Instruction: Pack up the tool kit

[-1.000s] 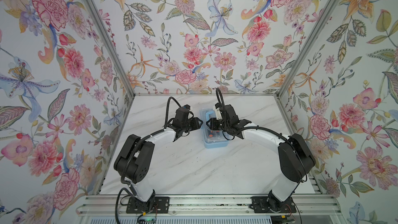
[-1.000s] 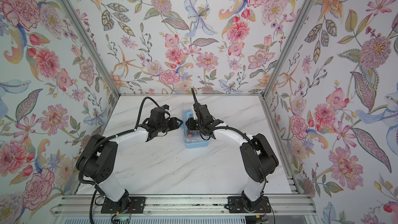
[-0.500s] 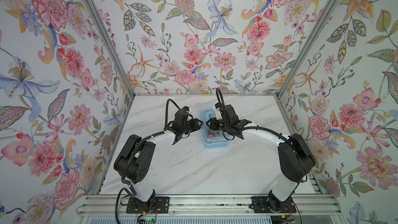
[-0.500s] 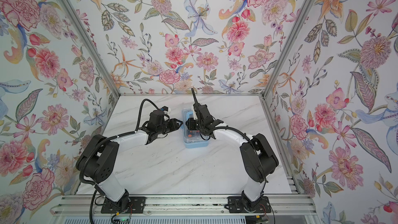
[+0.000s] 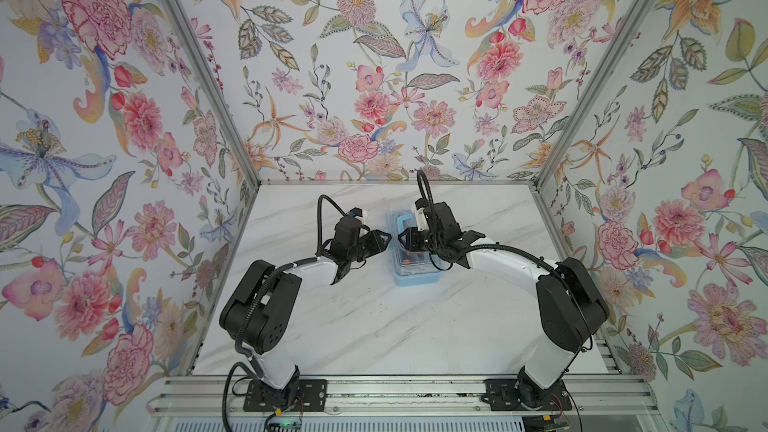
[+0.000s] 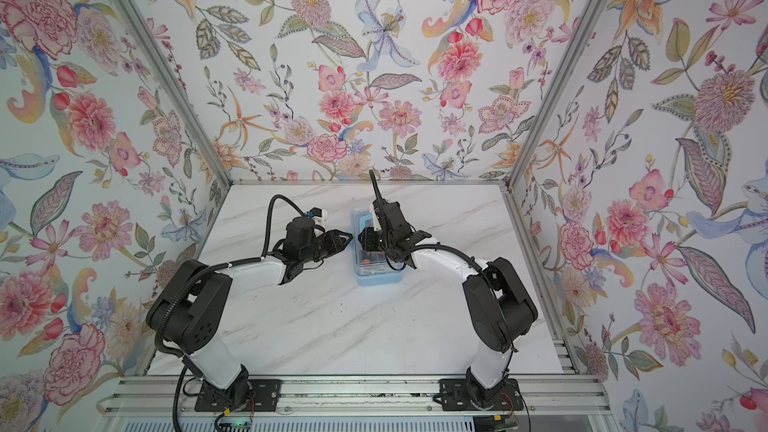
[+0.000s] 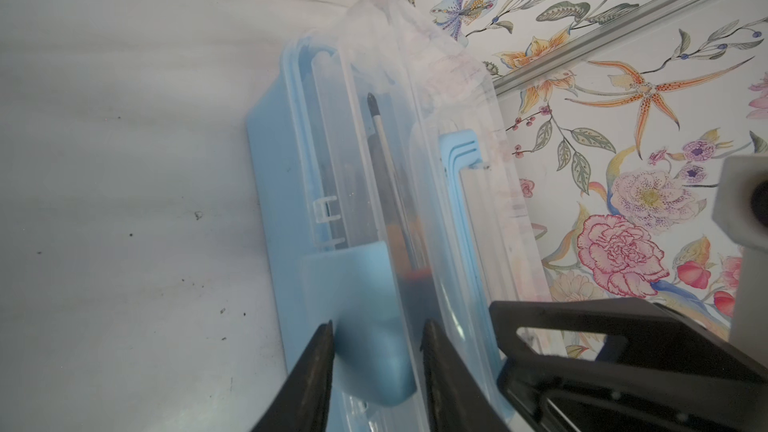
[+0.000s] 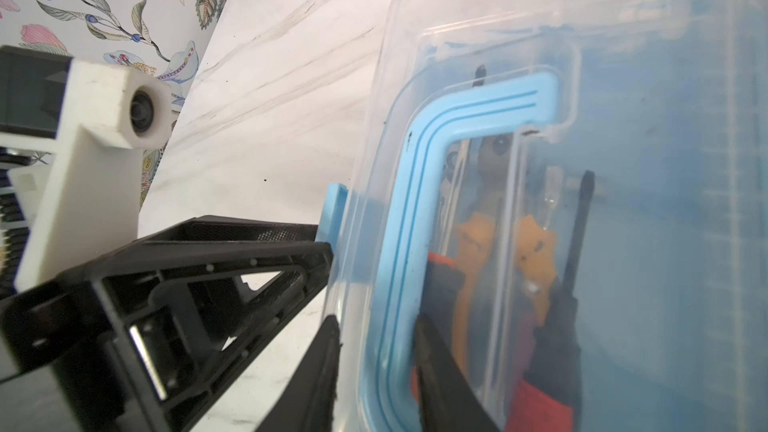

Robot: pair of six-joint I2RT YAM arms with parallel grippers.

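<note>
The tool kit is a light blue box with a clear lid, lying at mid-table. Through the lid I see a screwdriver, orange-handled pliers and a black-handled driver. My left gripper is at the box's left side, part open around the blue side latch. My right gripper reaches over the same side. It is shut on the lid's rim, with one finger outside the clear wall and one beside the blue carry handle.
The marble table is walled by floral panels on three sides, with metal posts in the back corners. The two grippers sit tip to tip, nearly touching, and the left wrist camera block is close by the right gripper. A rail runs along the front.
Hardly anything has moved. The left wrist shifted slightly at the box's side. Both grippers stay on the box's left edge and the box has not moved.
</note>
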